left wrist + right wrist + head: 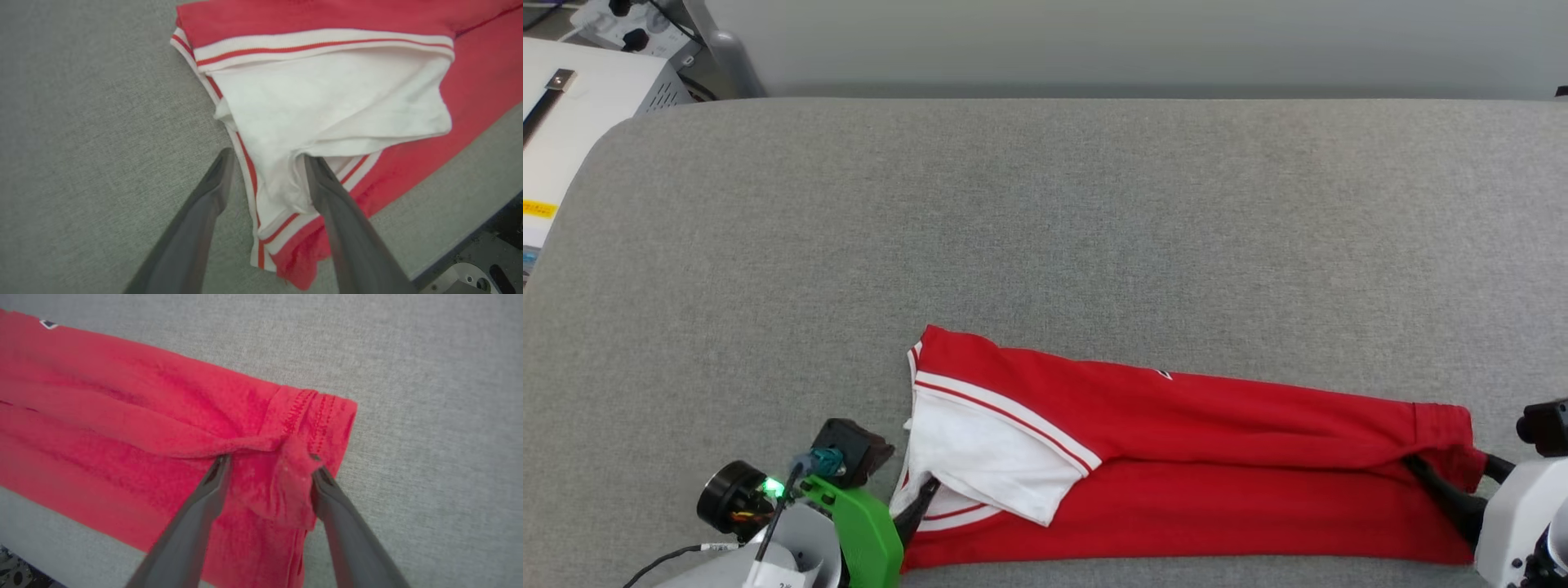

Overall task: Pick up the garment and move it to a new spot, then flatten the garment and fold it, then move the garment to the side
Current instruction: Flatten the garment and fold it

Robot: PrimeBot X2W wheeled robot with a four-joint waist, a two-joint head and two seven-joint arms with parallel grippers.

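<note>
The garment (1217,457) lies folded into a long red band along the front of the grey cloth-covered table (1045,204), with a white sleeve (988,457) on top at its left end. My left gripper (915,500) is open at that end. In the left wrist view (268,156) one finger hangs over bare table and the other against the white sleeve (327,94). My right gripper (1450,464) is open at the hem end. In the right wrist view (270,464) its fingers straddle a bunched fold of the red hem (310,412).
The table's front edge (1176,576) runs just below the garment. A white cabinet (572,122) with gear on top stands beyond the rounded far-left corner. A pale wall (1094,41) closes the back. Bare grey surface stretches behind the garment.
</note>
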